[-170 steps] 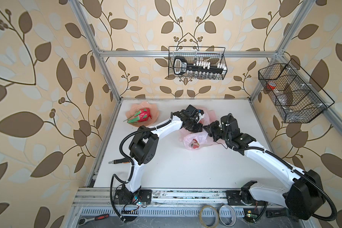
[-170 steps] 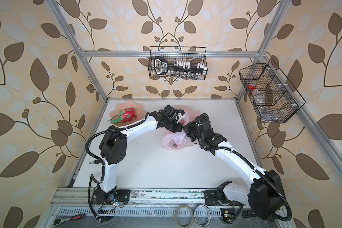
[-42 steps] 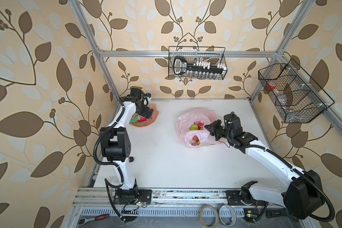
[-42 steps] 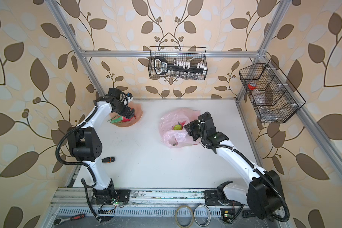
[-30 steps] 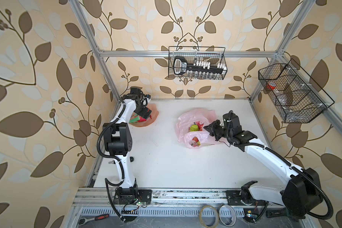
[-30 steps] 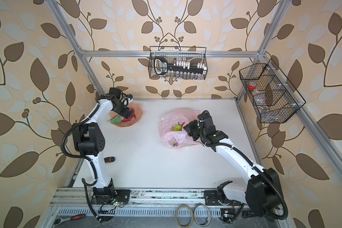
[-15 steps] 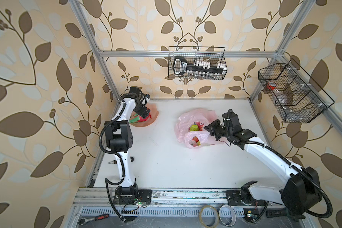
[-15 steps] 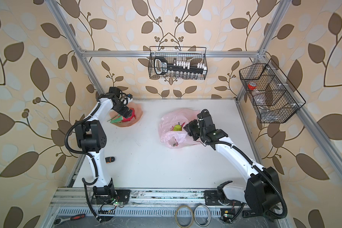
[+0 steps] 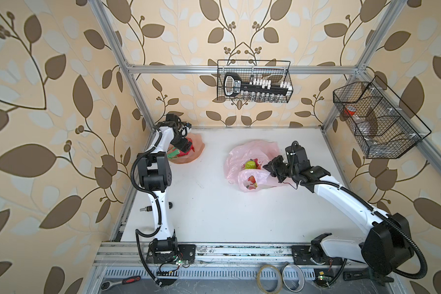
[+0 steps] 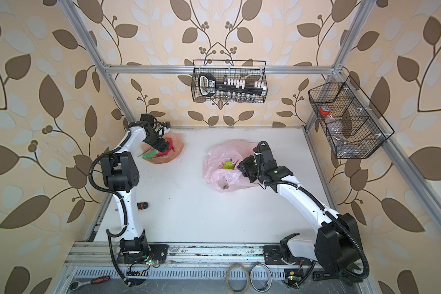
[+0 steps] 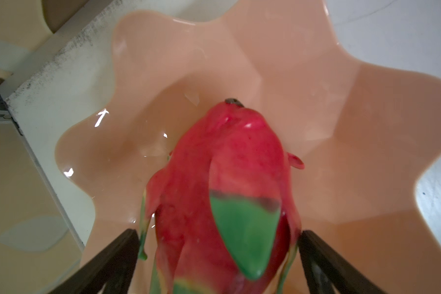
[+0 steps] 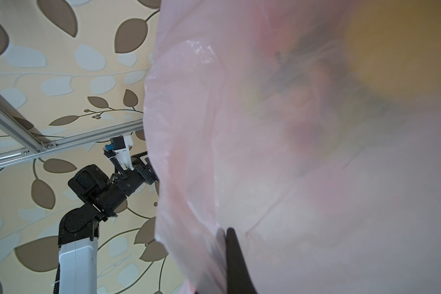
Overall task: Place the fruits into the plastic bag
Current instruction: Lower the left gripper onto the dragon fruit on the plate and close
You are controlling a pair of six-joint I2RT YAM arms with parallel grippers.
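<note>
- The worktop (image 9: 214,208) is white and flat; the plastic bag lies right of its middle, and the dish sits in its far left corner, well apart from the bag.
- The plastic bag (image 9: 250,152) (image 10: 222,154) (image 12: 265,152) is a thin, crinkly, pale-pink sack slumped on the worktop with its mouth gaping upward; it looks light and floppy, and would likely sag shut or slide if let go; a pinch on the rim or a handle suits it best.
- The dish (image 9: 198,147) (image 10: 179,145) (image 11: 316,76) is peach-pink, petal-edged and glossy; only the dragon fruit shows in it; its smooth walls may let a nudged fruit skid.
- The right gripper (image 9: 267,168) (image 10: 241,165) is closed tight on a fold of the bag's edge on the arm's side, holding that rim up.
- The left gripper (image 9: 185,147) (image 10: 163,147) (image 11: 218,233) is spread wide and holds nothing; its jaws stand either side of the dragon fruit, still high, at about the level of the dish's rim.
- The dragon fruit (image 9: 181,153) (image 10: 161,153) (image 11: 229,165) is magenta with green scales; it looks like light, hard, shiny plastic, so probably slippery; the scales are thin and poor to grip; across the fat middle of the body seems the surest hold.
- A green fruit (image 9: 250,165) (image 10: 229,165) shows in the bag's mouth, already inside; whether the red shapes beside it are fruit or print, I cannot tell.
</note>
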